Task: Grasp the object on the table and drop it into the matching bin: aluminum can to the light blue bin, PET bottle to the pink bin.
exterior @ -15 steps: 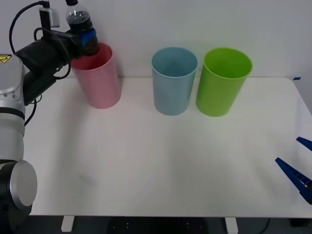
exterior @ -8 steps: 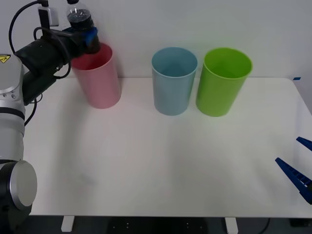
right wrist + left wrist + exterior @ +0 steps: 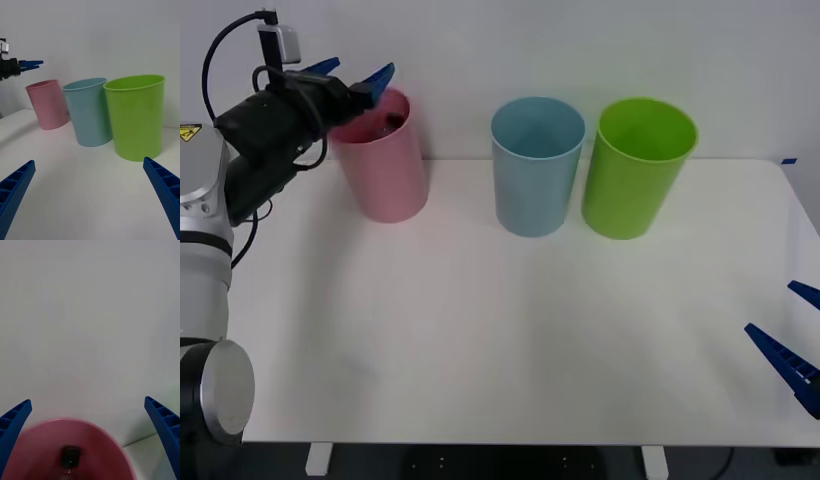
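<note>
One second ago the small clear plastic PET bottle with its black screw cap point(image 3: 70, 456) sat clamped in the left gripper point(image 3: 351, 74) above the tall pink tapered plastic bin point(image 3: 385, 175); half a second ago it was still there. Now the blue ribbed fingers point(image 3: 380, 75) stand spread with nothing between them, and the bottle is down inside the pink bin: the left wrist view looks straight into the round pink rim and finds the black cap near the bottom, and the front view catches a dark patch just inside the rim. Since pink is the matching bin for a PET bottle, the drop looks made and the sort looks finished for this object; what remains, at a guess, is only to draw the arm back.

The left arm reaches forward and up over the far left of the wide white tabletop point(image 3: 510, 330), its wrist level and its open fingers hovering just above the near rim of the pink bin, not touching it. The tall light blue plastic bin point(image 3: 537, 165) and the bright green plastic bin point(image 3: 638, 165) stand side by side to the right, untouched. The right gripper point(image 3: 795, 340) waits well above the table's near right edge, fingers apart and empty
</note>
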Controlling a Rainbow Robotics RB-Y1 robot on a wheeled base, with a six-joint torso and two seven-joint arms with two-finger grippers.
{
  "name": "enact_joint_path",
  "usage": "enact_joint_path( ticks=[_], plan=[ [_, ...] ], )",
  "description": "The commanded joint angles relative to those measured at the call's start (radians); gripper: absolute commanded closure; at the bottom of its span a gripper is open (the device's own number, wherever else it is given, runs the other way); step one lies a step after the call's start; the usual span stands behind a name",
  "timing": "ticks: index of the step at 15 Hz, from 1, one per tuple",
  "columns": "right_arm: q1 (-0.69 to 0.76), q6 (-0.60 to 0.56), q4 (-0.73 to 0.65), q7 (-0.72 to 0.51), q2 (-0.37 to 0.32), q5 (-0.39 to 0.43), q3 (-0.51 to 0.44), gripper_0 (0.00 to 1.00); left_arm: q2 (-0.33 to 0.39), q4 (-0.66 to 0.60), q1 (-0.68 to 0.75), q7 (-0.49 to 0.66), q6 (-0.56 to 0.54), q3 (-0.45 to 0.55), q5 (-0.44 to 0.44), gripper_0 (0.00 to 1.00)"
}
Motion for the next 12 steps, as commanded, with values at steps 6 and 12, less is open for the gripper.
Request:
enact_joint_path(
  ticks=[6,12],
  plan=[
    [0.0,0.0,0.0,0.0,0.0,0.0,0.0,0.0,0.031,-0.114,0.135,-0.041,-0.035,-0.024,0.187,0.0],
    [0.0,0.0,0.0,0.0,0.0,0.0,0.0,0.0,0.077,-0.234,0.286,-0.06,-0.08,-0.03,0.328,0.0]
  ],
)
